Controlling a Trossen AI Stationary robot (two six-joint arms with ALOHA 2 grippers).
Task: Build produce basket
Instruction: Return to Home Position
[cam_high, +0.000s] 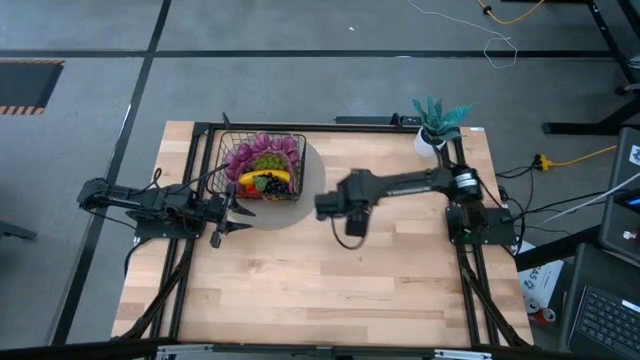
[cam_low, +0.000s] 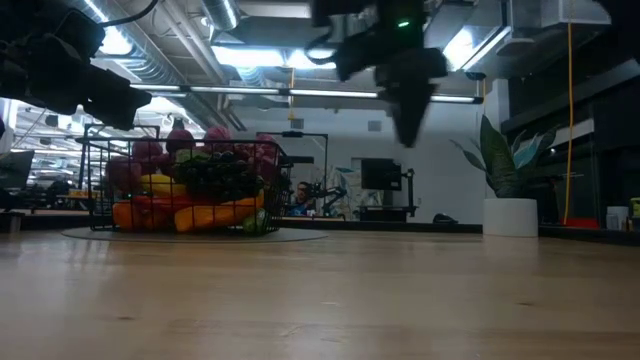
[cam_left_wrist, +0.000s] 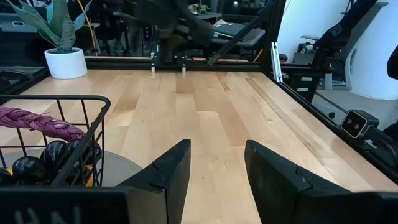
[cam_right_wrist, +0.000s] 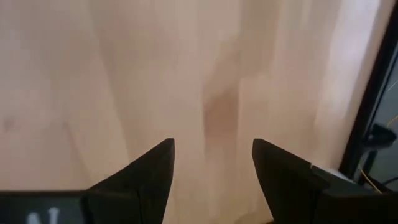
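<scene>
Basket (cam_high: 262, 133): upper left-centre of high view, on round mat (cam_high: 311, 190), filled with produce (cam_high: 265, 165). No loose items seen on table (cam_high: 330, 290).
Right gripper (cam_high: 353, 238): frame centre, raised over bare wood, right of basket, fingers spread, nothing held.
Left gripper (cam_high: 238, 218): just below basket's lower-left corner, fingers spread, empty.
Judgement: retract right arm up and rightward, clear of basket rim; avoid potted plant (cam_high: 437, 122) at upper right.

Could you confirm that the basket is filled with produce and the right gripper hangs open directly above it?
Not quite: the basket is filled with produce and the right gripper hangs open, but over bare table beside the basket, not above it. The high view shows this. The left gripper waits beside the basket.
</scene>
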